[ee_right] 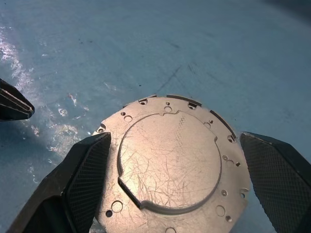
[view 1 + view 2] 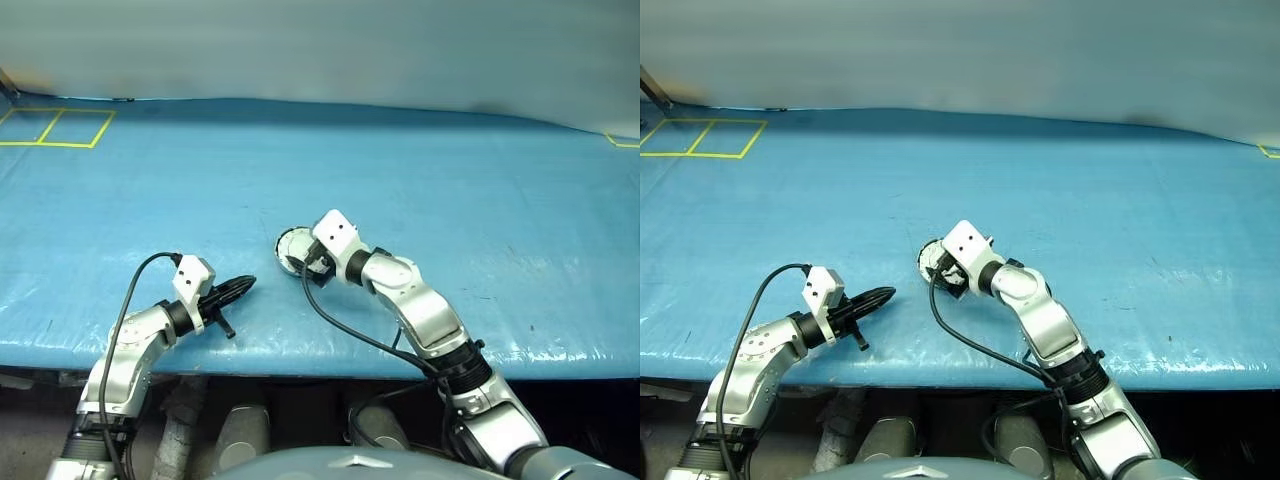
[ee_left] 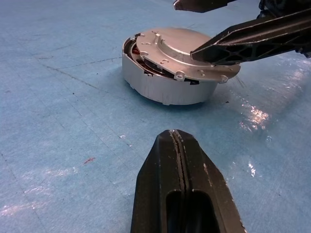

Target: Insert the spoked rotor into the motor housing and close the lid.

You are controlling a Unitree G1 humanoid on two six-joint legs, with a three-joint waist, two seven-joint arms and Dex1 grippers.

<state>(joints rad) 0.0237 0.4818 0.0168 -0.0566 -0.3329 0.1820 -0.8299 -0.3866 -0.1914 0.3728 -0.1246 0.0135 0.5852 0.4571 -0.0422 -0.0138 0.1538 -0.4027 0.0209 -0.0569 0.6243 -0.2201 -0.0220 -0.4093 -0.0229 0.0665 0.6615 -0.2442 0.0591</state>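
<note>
Your right gripper (image 1: 170, 194), jaws wide, straddled the lid (image 1: 167, 165) lying skewed on the housing (image 3: 165, 87) at frame centre; pressing now could jam it. Left gripper (image 3: 182, 184) jaws were shut.

1. You have a table (image 2: 480, 170) covered in blue sheeting.
2. The motor housing (image 3: 165, 90) sits directly on it, under your right gripper (image 1: 175, 179), lid (image 1: 170, 155) lying over it.
</note>
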